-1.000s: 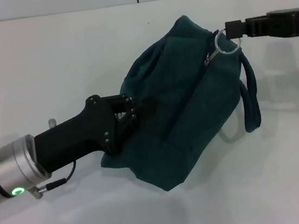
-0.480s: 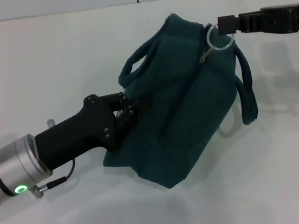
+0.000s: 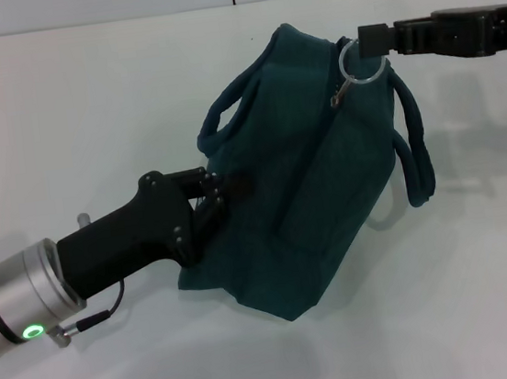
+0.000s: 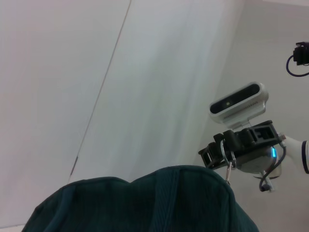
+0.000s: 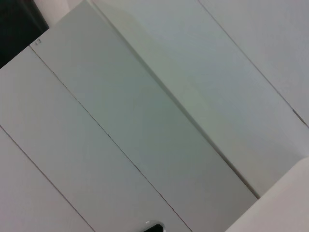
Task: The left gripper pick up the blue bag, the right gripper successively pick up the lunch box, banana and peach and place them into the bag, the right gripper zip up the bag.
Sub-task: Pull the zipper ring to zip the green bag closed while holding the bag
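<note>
Head view shows the blue bag (image 3: 325, 171) sitting on the white tabletop (image 3: 86, 108), slightly toward its right side and nearer the far edge than the near one. The bag is zipped along its top seam, so nothing of its inside can be seen. One loop handle (image 3: 226, 114) arches off the bag's left side and the other (image 3: 414, 151) hangs down its right side.

The left pincer (image 3: 228, 191) reaches in from the near left corner, its black fingers pressed together into the fabric of the bag's left side, pinching the cloth.

The right pincer (image 3: 367, 41) comes in from the right edge, level with the bag's top far corner. Its tip is closed on the metal ring zipper pull (image 3: 360, 61), which stands out from the end of the zipper. In the left wrist view the same ring (image 4: 227, 157) hangs from the right pincer (image 4: 227, 147) just above the bag's dark top (image 4: 159, 203).
</note>
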